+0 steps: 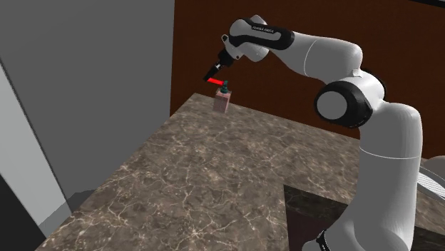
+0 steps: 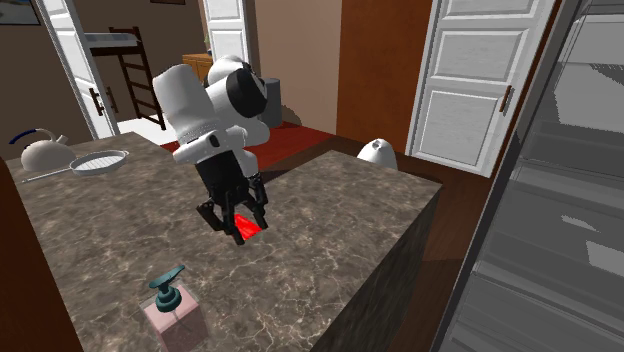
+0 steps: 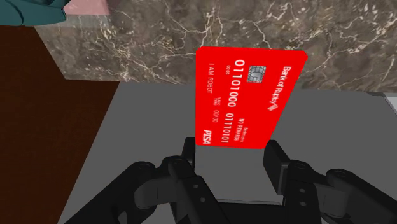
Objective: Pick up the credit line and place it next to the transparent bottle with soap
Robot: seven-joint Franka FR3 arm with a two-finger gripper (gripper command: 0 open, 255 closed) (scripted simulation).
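A red credit card (image 3: 248,95) with white print is clasped at its lower edge by my black gripper (image 3: 234,154), which is shut on it. In the shoulder view the gripper (image 1: 212,71) holds the card (image 1: 215,81) in the air just above the pump of the soap bottle (image 1: 223,98), which stands at the counter's far corner. The second exterior view has the card (image 2: 248,229) hanging below the gripper (image 2: 235,212) over the marble counter (image 2: 330,230). The bottle (image 2: 172,305), pinkish with a teal pump, stands nearer that camera. Its pump (image 3: 32,9) shows nearer than the card.
A white kettle (image 2: 40,152) and a round strainer (image 2: 98,160) sit on the counter's far side behind the arm. A white rounded object (image 2: 380,152) lies beyond the counter's edge. A brown wall (image 1: 285,78) stands behind the bottle. A dark inset (image 1: 314,207) lies near the stand.
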